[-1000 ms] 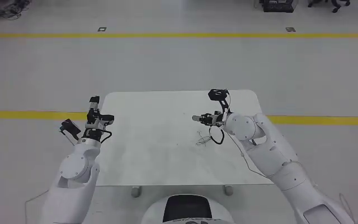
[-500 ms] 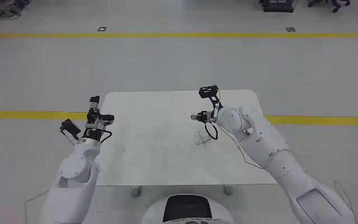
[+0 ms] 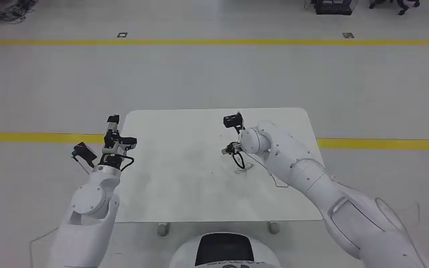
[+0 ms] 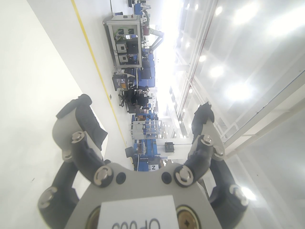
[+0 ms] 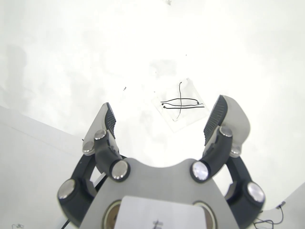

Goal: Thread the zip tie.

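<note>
1. Here, in the top view, the white table carries the zip ties at about 3 o'clock from its centre. They show as a small tangle of thin black strands.
2. The right gripper is over the table at about 10 o'clock from the zip ties, near them but apart.
3. In the right wrist view the right gripper has its fingers spread wide and grips nothing; the ribbed pads face each other across the gap.
4. Beyond those fingertips lie four black zip ties. Three run nearly side by side and the fourth crosses them. None touches the claw.
5. They rest on a clear square sheet lying flat on the table.
6. The left gripper sits at the table's 9 o'clock edge, well apart from the zip ties.
7. In the left wrist view the left gripper is likewise spread and holds nothing, pointing out toward the room.
</note>
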